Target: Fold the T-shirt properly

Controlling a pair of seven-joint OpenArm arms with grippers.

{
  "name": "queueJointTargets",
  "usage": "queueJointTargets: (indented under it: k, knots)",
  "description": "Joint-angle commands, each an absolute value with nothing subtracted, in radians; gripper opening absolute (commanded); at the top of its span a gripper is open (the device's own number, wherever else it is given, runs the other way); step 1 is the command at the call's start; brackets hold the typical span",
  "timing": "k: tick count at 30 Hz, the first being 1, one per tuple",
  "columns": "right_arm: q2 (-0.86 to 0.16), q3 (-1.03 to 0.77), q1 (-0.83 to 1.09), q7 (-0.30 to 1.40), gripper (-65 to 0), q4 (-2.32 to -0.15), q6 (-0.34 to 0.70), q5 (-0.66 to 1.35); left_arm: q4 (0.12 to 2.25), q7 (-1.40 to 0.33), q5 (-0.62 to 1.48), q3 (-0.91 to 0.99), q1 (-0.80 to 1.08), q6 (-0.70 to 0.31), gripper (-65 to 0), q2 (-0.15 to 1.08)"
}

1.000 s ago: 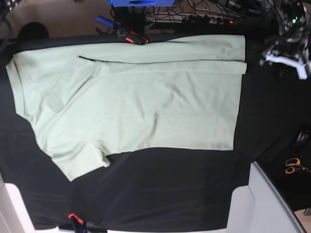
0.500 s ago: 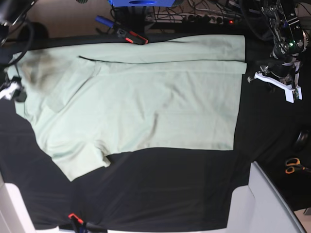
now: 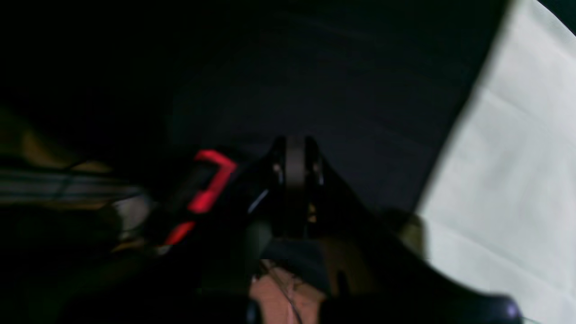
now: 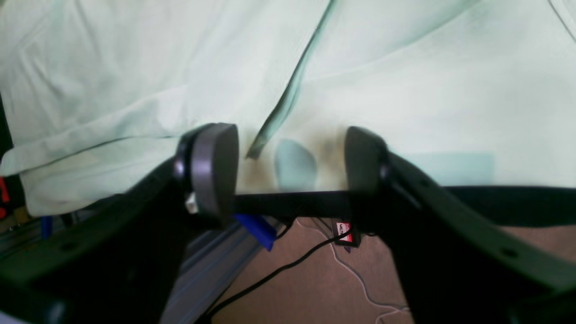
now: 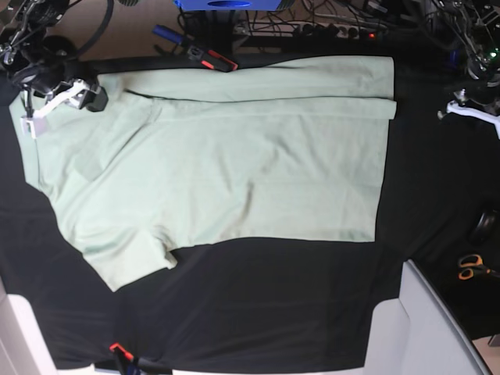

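Note:
The pale mint-green T-shirt [image 5: 226, 172] lies spread flat on the black table cover, its far long edge folded over and a sleeve [image 5: 129, 262] pointing toward the near left. My right gripper [image 5: 55, 105] hovers over the shirt's far-left corner. In the right wrist view this gripper [image 4: 288, 166] is open, its pads [image 4: 213, 166] wide apart above the T-shirt [image 4: 405, 90] near a seam, with nothing held. My left gripper [image 5: 473, 109] is over bare black cloth to the right of the hem. In the left wrist view its fingers [image 3: 294, 171] are pressed together and empty, with the T-shirt [image 3: 517, 180] off to the right.
A red-and-black clamp [image 5: 211, 58] sits on the far table edge by the shirt, another clamp [image 5: 121, 351] on the near edge. Orange-handled scissors [image 5: 471, 267] lie at the right. A pale grey box [image 5: 426, 328] fills the near right corner. Cables crowd the back.
My right arm has swung from the table's left edge up over the shirt's far-left corner. My left arm has barely moved, still to the right of the hem.

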State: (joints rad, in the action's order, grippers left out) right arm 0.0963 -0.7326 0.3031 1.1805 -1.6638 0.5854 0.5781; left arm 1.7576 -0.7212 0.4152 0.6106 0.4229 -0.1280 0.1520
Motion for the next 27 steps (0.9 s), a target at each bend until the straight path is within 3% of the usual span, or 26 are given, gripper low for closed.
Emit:
queueJointTargets:
  k: [1,17,27]
  knots:
    - [0.088,-0.736,0.308,1.175,-28.6,-1.673,0.588,0.599,1.773,-0.702,0.421,0.618,0.424,-0.128,-65.0,0.163]
    - [0.094,-0.588,0.303,1.164,-28.7,-1.595,0.59,0.601,1.771,-0.702,0.421,0.616,0.433,-0.13,-65.0,0.168]
    - [0.097,-0.587,0.268,1.173,-56.6,-1.543,0.59,0.601,1.771,-0.702,0.421,0.616,0.435,-0.13,-65.0,0.168]
